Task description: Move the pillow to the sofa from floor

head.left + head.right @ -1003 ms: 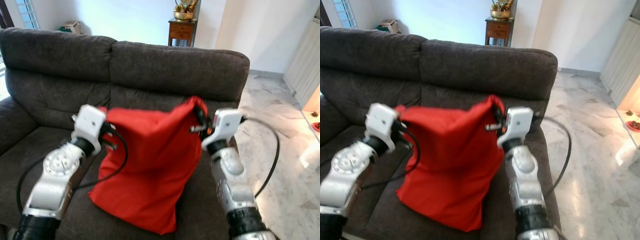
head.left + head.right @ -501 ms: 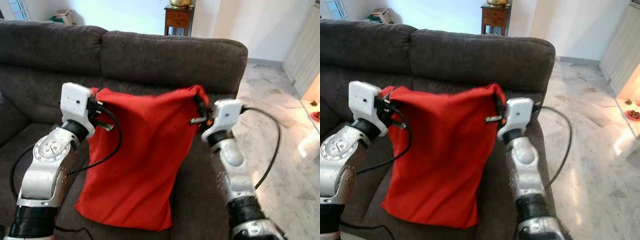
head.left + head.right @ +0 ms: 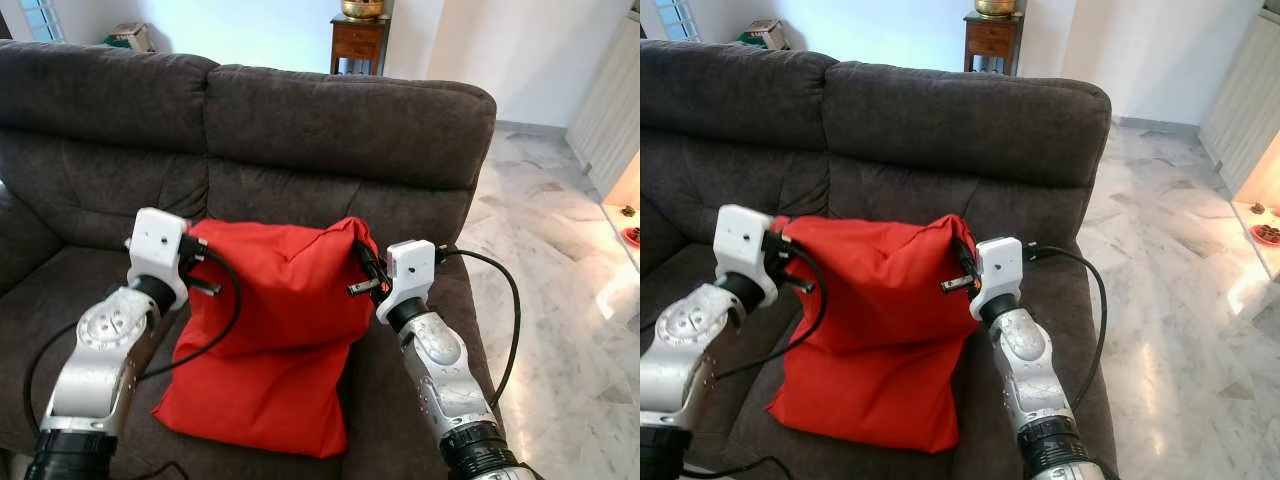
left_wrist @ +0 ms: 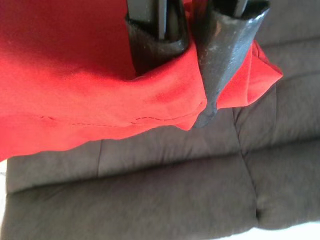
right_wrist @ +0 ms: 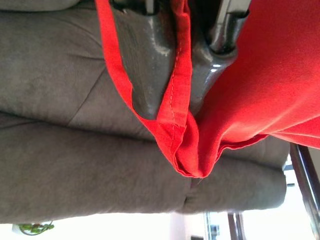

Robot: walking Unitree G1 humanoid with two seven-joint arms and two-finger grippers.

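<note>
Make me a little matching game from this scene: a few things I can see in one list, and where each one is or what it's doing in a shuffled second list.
Things:
1. red pillow
2. left gripper
3. right gripper
4. wooden side table

Places or states:
A. stands behind the sofa, by the white wall
B. pinches the pillow's top corner on the robot's right
C. lower edge rests on the sofa seat, top held up
D. pinches the pillow's top corner on the robot's left

Pairs: 1-C, 2-D, 3-B, 4-A
</note>
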